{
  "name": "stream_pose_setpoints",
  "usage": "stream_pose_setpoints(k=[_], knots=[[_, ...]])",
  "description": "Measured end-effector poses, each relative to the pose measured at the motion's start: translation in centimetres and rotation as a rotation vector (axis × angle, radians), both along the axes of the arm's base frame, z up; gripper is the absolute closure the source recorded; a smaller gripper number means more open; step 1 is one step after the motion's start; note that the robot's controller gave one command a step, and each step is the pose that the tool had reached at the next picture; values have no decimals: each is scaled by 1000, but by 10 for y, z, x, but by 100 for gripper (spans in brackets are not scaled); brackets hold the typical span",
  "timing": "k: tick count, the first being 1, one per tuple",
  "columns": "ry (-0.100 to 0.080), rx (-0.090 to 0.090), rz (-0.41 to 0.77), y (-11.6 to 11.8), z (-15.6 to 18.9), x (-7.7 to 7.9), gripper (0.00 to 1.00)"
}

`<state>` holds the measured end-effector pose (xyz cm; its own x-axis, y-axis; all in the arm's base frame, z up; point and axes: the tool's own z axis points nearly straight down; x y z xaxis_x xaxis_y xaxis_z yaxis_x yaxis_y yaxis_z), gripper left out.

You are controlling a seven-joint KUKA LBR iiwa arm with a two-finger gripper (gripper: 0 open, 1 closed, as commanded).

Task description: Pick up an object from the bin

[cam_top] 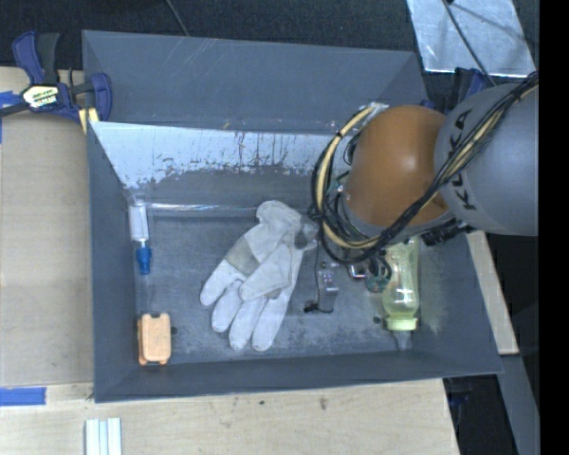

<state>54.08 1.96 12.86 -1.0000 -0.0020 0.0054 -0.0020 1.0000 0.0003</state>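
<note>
In the grey bin (114,254), the arm's orange cover (398,164) hides much of a yellowish bottle (401,297) at right. A pale work glove (251,282) lies mid-floor. The gripper (324,290) hangs just beside its right edge, its opening impossible to judge.

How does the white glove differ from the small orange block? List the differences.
Size: the white glove is far larger than the orange block. Shape: the glove is limp, its fingers splayed; the block is a compact rounded rectangle. Place: the glove lies mid-bin beside the gripper; the block sits in the near-left corner. Both lie flat on the bin floor.
</note>
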Motion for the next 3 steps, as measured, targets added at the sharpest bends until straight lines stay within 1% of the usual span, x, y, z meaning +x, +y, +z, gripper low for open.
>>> stream_pose_setpoints(k=[1, 2, 3], knots=[[-8, 0, -1, 0, 5, 2, 0], [-14, -2, 112, 18, -20, 11, 0], [-13, 2, 395, 56, -55, 18, 100]])
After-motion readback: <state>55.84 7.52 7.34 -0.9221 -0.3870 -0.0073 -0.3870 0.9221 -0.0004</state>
